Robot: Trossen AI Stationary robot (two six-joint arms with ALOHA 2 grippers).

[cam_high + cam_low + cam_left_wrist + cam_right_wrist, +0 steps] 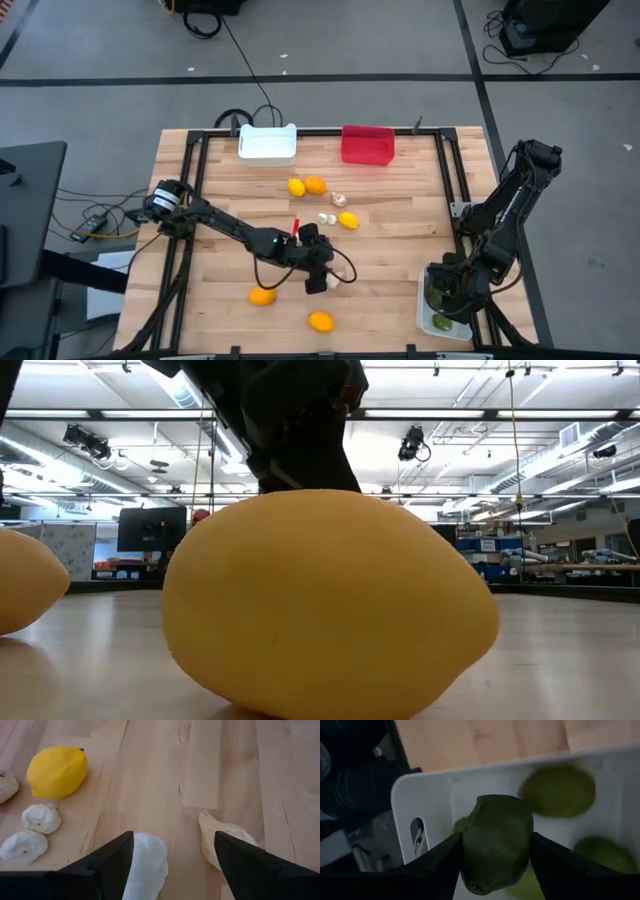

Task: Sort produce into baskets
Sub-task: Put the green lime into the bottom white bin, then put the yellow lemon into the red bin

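Right hand (495, 865) grips green fruit (495, 842) over white basket (430, 795).

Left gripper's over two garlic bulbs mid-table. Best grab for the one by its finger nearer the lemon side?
Probably across its rounded body, from straight above. In the left wrist view the left gripper is open, and the white garlic bulb lies flat on the table partly under one finger, so shift sideways to centre it. Keep the other finger off the second bulb, which lies close by.

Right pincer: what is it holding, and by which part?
The right pincer grips a dark green fruit across its sides, over the white basket.
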